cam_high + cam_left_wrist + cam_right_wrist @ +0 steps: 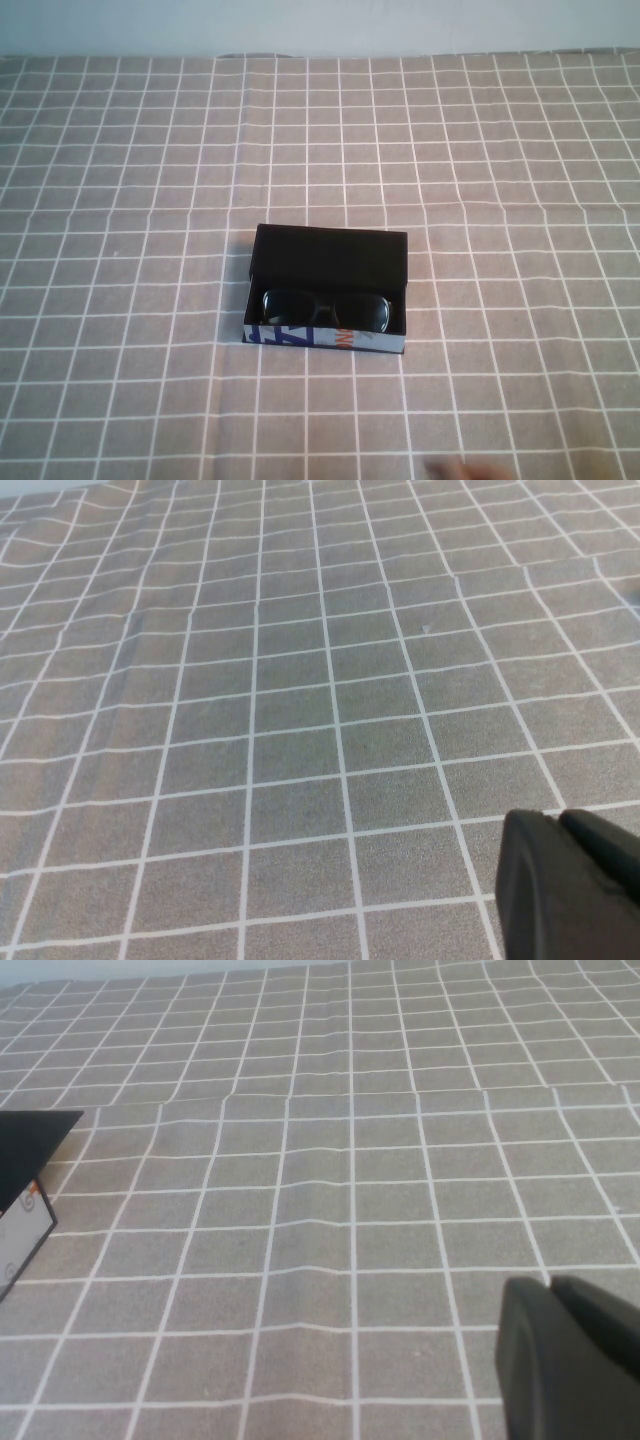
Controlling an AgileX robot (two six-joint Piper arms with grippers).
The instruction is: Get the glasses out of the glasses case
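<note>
glasses (326,309) lying in the open glasses case (326,292) mid-table, lid up at 12 o'clock; left gripper (570,885) and right gripper (565,1355) over bare cloth (120,200), fingers together, holding nothing

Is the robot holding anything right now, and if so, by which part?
Nothing. The left gripper and right gripper are shut over bare cloth, and the glasses lie untouched in the open glasses case.

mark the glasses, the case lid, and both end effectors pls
Black thick-framed plastic glasses (325,309): high view, frame bridge.
Hinged black lid (330,257) of printed rectangular glasses case: high view, lid centre.
Left end effector (572,885): left wrist view, black fingers.
Right end effector (570,1360): right wrist view, black fingers.
</note>
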